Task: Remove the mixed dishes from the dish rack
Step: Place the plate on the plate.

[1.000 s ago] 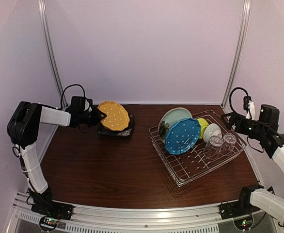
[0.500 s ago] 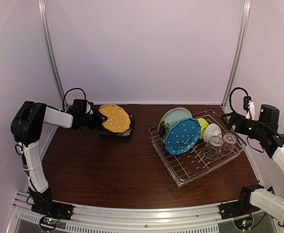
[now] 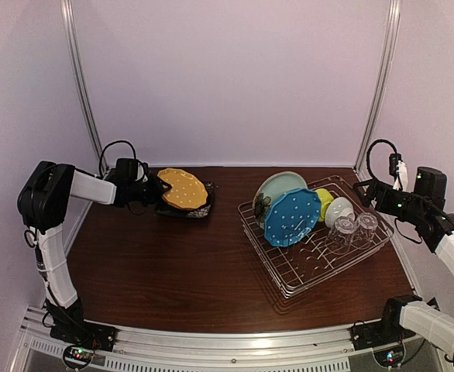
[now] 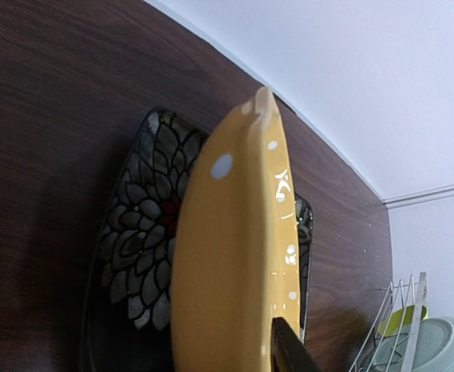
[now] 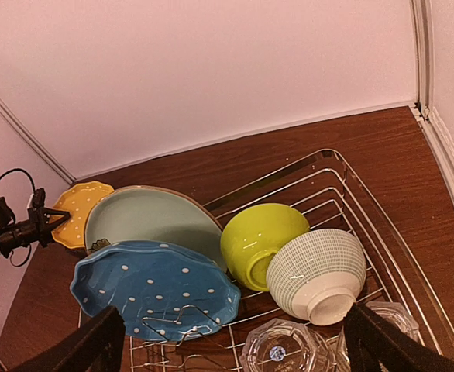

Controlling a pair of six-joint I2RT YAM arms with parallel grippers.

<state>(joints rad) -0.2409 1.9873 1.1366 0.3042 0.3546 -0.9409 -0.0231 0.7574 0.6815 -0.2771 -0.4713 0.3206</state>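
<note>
Orange plate (image 3: 185,188): rim at left pincer (image 3: 156,188), one finger (image 4: 289,350) showing against it; cannot tell whether still pinched or just let go. Is still well tilted on black plate (image 3: 205,206), far left on table (image 3: 157,271), well apart from rack (image 3: 289,291). Looks like second dish all but delivered. Leaves blue plate (image 3: 291,216), teal plate (image 3: 280,184), green bowl (image 5: 262,240), white bowl (image 5: 318,271) and glasses (image 3: 343,229) in rack. Right pincer (image 5: 239,341) spread wide, empty, unmoved above rack's right end; probably free for next dish.
</note>
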